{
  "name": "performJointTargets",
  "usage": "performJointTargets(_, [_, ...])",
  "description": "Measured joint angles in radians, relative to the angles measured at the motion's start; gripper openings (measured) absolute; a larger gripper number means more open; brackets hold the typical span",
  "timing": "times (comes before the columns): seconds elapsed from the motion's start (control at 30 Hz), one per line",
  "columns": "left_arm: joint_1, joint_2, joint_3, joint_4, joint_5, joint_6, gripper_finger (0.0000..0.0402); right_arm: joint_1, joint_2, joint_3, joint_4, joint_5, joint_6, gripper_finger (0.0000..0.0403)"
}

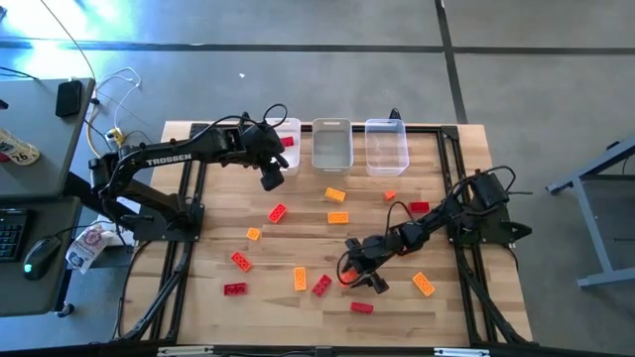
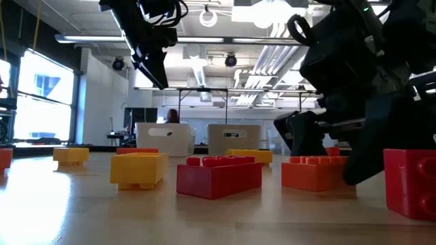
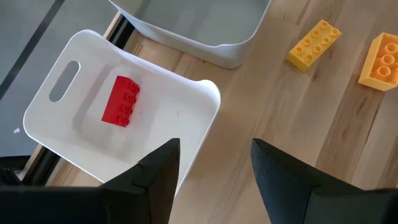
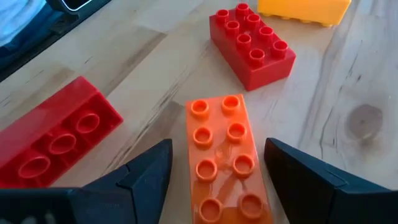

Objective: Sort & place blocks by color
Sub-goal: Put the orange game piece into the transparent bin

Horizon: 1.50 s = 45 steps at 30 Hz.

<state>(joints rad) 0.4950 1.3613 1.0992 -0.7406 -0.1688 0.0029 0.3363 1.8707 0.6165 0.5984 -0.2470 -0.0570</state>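
Observation:
Small red, yellow and orange blocks lie scattered flat on the wooden table (image 1: 198, 198). My right gripper (image 4: 217, 149) is low over an orange block (image 4: 227, 158), which lies studs up on the table. Its open fingers stand on either side of the block's long sides with a gap to each. A red block (image 4: 252, 40) lies just beyond it and another red one (image 4: 59, 134) lies beside it. My left gripper (image 3: 214, 149) hangs open and empty above the near corner of the left bin (image 3: 186, 99). One red block (image 3: 121, 99) lies on that bin's floor.
Three bins (image 1: 288, 139) (image 1: 332, 145) (image 1: 386, 147) stand in a row at the table's far edge. Loose blocks lie across the middle and near part, among them a yellow one (image 1: 424, 285) and a red one (image 1: 361, 307) near my right gripper (image 1: 354, 276).

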Motion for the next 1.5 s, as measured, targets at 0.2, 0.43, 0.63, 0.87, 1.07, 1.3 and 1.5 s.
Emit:
performJointTargets(0.2, [0.000,0.000,0.000,0.000,0.000,0.000,0.0184,0.000,0.003,0.021,-0.021,-0.003,-0.012,0.0231])
performJointTargets(0.43, [0.000,0.000,0.000,0.000,0.000,0.000,0.0184,-0.016,0.003,0.022,-0.034,-0.013,0.026,0.0122])
performJointTargets(0.63, [0.000,0.000,0.000,0.000,0.000,0.000,0.0184,-0.032,-0.003,0.021,-0.039,-0.041,0.031,0.0113])
performJointTargets(0.87, [0.000,0.000,0.000,0.000,0.001,0.000,0.0184,-0.090,-0.125,0.013,-0.166,-0.006,-0.009,0.0113])
performJointTargets(1.07, [0.000,0.000,0.000,0.004,0.001,0.000,0.0184,-0.158,-0.287,0.015,-0.358,0.174,-0.081,0.0113])
performJointTargets(1.3, [0.000,0.000,0.000,0.005,0.001,0.000,0.0184,-0.261,-0.483,0.015,-0.474,0.458,-0.166,0.0113])
performJointTargets(1.5, [0.000,0.000,0.000,0.005,0.003,0.000,0.0184,-0.375,-0.643,0.015,-0.491,0.657,-0.183,0.0113])
